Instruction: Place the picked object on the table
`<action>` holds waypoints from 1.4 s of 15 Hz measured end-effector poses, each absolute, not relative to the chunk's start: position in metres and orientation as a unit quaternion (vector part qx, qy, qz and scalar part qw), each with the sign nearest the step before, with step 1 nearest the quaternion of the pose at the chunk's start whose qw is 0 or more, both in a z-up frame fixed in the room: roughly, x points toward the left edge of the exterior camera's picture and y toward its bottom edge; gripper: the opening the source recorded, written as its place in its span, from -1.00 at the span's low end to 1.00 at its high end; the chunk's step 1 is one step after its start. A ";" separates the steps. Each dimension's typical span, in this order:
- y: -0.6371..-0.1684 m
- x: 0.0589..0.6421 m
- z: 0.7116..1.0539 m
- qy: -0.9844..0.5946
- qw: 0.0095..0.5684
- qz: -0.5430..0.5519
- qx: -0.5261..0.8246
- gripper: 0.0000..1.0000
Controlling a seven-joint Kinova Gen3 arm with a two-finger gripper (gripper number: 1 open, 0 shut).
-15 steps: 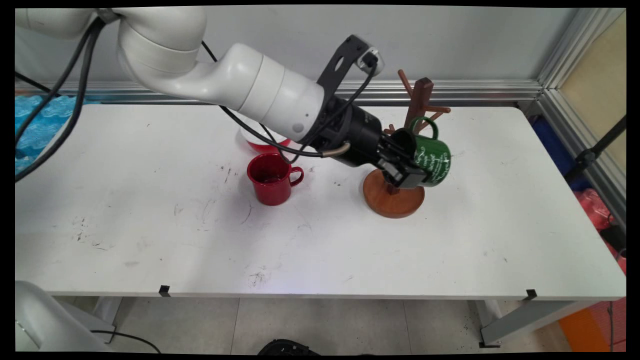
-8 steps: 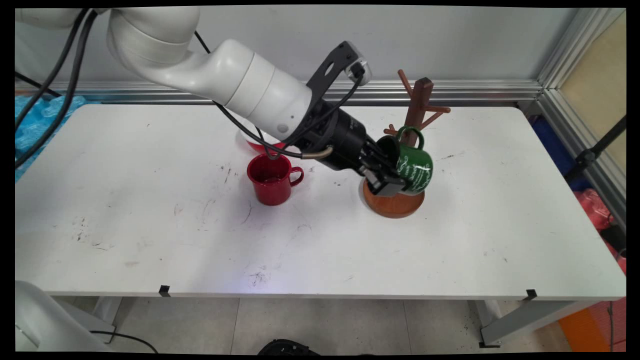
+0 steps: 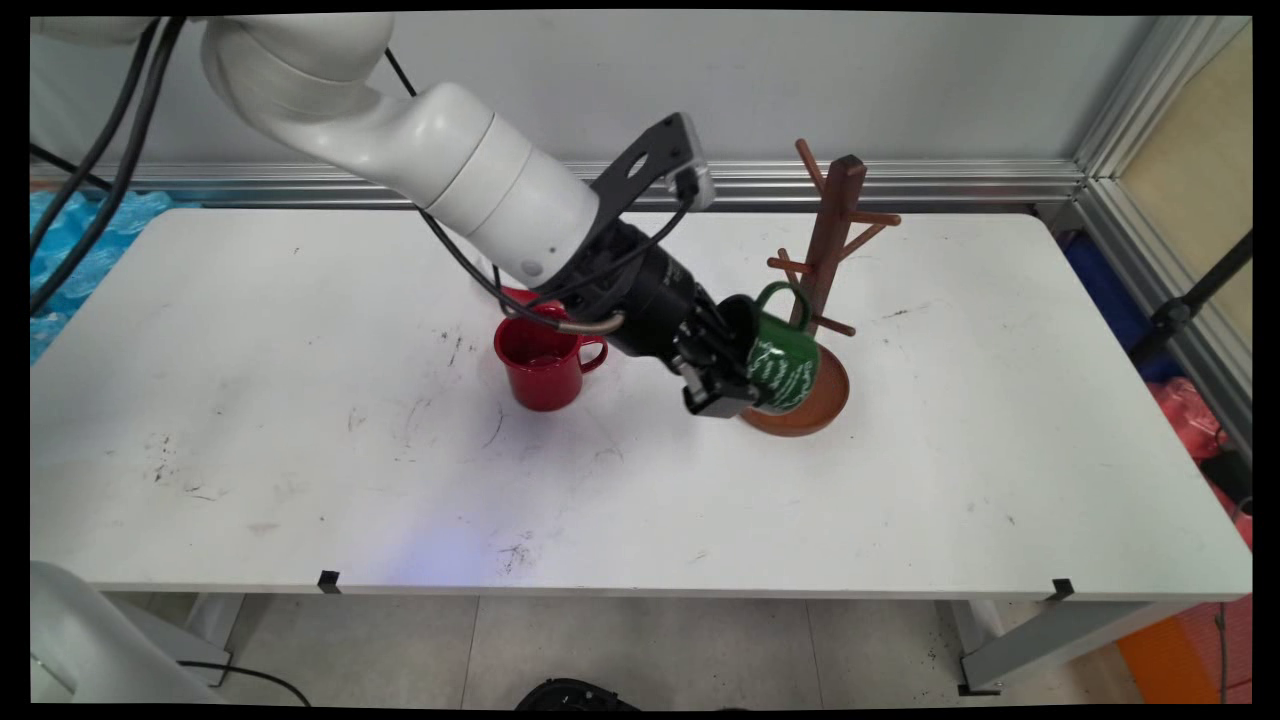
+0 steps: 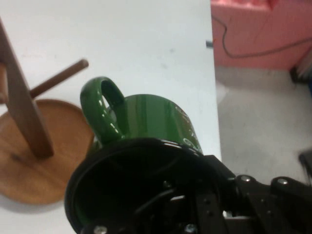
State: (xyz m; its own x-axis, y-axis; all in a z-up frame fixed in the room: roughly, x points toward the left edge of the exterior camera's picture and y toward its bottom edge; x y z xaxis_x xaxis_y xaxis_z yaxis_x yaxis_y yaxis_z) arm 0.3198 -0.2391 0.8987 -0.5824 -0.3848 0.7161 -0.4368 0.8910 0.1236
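Leftward off the rack [image 3: 826, 262] came the green mug [image 3: 782, 366]; fingers [image 3: 716, 392] grip its rim.

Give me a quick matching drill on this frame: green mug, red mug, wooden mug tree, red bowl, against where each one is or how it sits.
Things:
1. green mug
2. red mug
3. wooden mug tree
4. red bowl

States:
A. mostly hidden behind the arm
B. upright on the table, handle to the picture's right
C. tilted, clamped at its rim by the gripper
D. standing on a round base, pegs bare

Pairs: 1-C, 2-B, 3-D, 4-A
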 end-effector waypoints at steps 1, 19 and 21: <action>-0.239 0.322 0.897 -0.894 0.387 0.034 0.225 -1.00; -0.240 0.349 0.874 -0.947 0.283 0.042 0.144 -1.00; -0.240 0.352 0.872 -0.951 0.273 0.041 0.137 -1.00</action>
State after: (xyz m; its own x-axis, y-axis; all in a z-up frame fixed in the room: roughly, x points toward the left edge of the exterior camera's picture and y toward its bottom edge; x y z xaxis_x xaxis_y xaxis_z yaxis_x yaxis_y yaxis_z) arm 0.3519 -0.2396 0.8718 -0.8134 -0.2373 0.5310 -0.2825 0.9592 -0.0042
